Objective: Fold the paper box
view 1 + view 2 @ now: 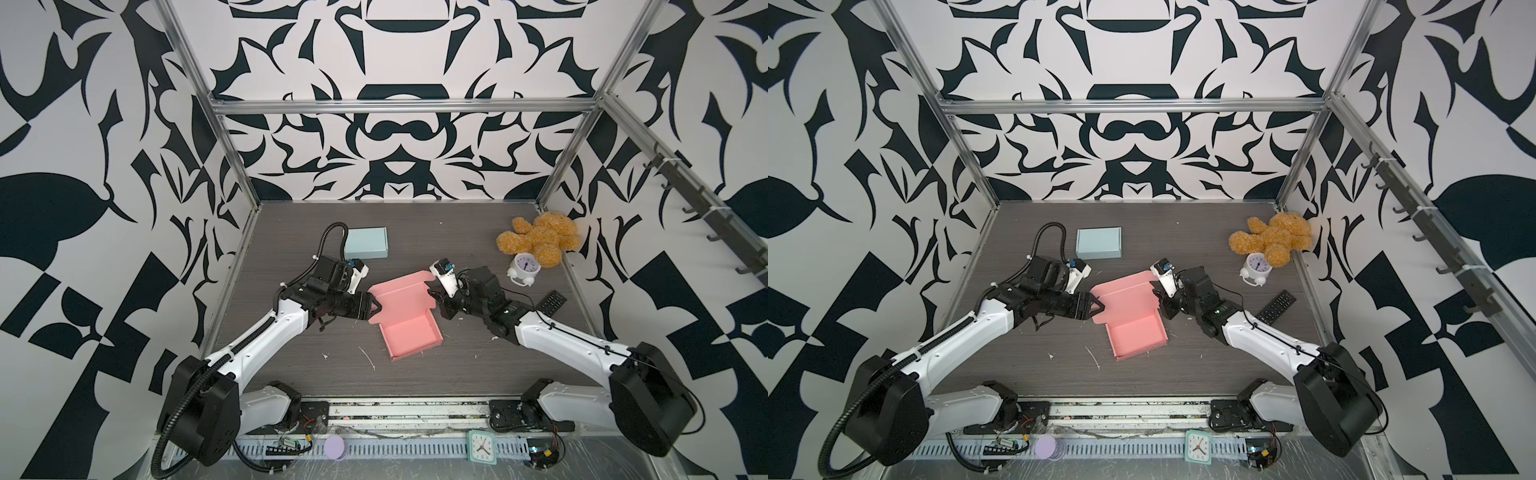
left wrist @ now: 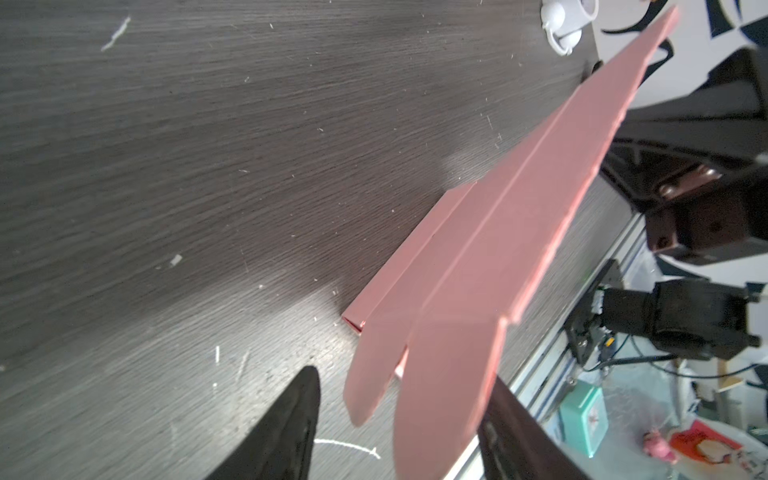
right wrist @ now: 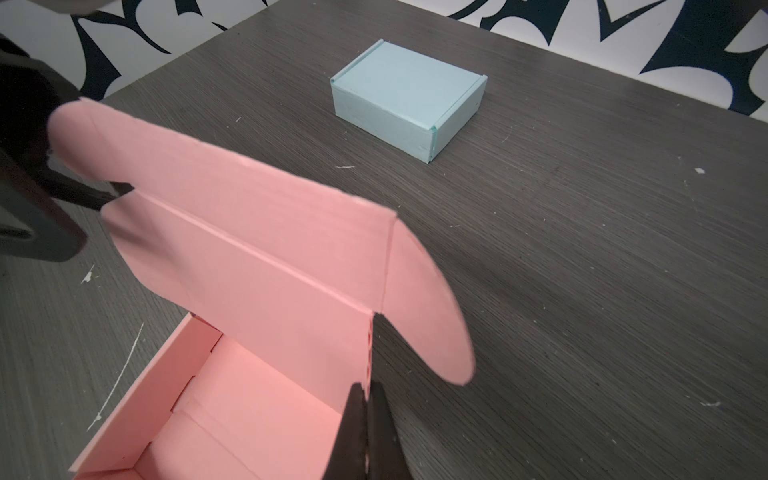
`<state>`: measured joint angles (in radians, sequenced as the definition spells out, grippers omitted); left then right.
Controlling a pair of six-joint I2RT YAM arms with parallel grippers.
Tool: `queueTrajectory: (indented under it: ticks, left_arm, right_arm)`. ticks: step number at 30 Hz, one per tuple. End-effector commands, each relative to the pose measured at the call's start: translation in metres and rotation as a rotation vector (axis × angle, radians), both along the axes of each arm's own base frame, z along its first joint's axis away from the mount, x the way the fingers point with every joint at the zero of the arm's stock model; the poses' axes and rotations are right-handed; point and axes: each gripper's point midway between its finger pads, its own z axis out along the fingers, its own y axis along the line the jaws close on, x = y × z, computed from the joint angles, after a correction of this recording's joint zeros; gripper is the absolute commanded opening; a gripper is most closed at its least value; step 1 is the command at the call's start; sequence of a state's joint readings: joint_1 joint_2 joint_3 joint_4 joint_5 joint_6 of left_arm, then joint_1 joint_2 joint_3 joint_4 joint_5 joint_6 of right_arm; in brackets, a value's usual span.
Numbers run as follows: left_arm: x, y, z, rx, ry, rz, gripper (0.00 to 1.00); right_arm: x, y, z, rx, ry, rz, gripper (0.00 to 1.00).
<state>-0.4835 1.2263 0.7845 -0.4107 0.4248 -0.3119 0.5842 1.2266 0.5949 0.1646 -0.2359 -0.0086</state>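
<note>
Jaws, two pairs; one pink box (image 1: 410, 332)

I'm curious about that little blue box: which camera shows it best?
The right wrist view: the closed light blue box appears large and unobstructed, top and sides clear. Both top views show it small, beyond the left arm. The left wrist view misses it.
</note>
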Motion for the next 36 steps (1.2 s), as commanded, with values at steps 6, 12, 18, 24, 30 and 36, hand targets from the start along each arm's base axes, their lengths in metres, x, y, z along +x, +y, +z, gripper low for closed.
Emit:
queueTrajectory:
  ticks: [6,12,18,24,30,36]
  left_arm:
    - [-0.0003,-0.003,-0.0036,-0.027,0.01,0.0,0.44]
    - [0.0025,-0.0057,-0.0058,-0.031,0.011,-0.007,0.35]
    - [0.001,-0.0071,-0.0071,-0.035,0.02,-0.015,0.29]
    - [-0.0017,-0.0047,-0.0093,-0.027,0.022,-0.01,0.23]
    - [-0.0009,-0.0034,-0.0077,-0.021,0.015,-0.005,0.16]
    - [-0.0014,-0.0027,-0.0051,-0.017,0.009,-0.004,0.1]
  right_arm:
    - [0.0041,-0.0045,0.0108,0.015,-0.021,-0.049,0.0]
    - [0.0036,-0.0036,0.0116,0.02,-0.016,-0.047,0.0]
    - [0.0038,-0.0042,0.0096,0.015,-0.006,-0.053,0.0]
    - [0.0041,-0.0056,0.0088,0.012,-0.002,-0.062,0.0]
    - [0.0049,-0.0047,0.0086,0.012,0.005,-0.064,0.0]
    - [0.0048,-0.0066,0.0101,0.012,0.004,-0.074,0.0]
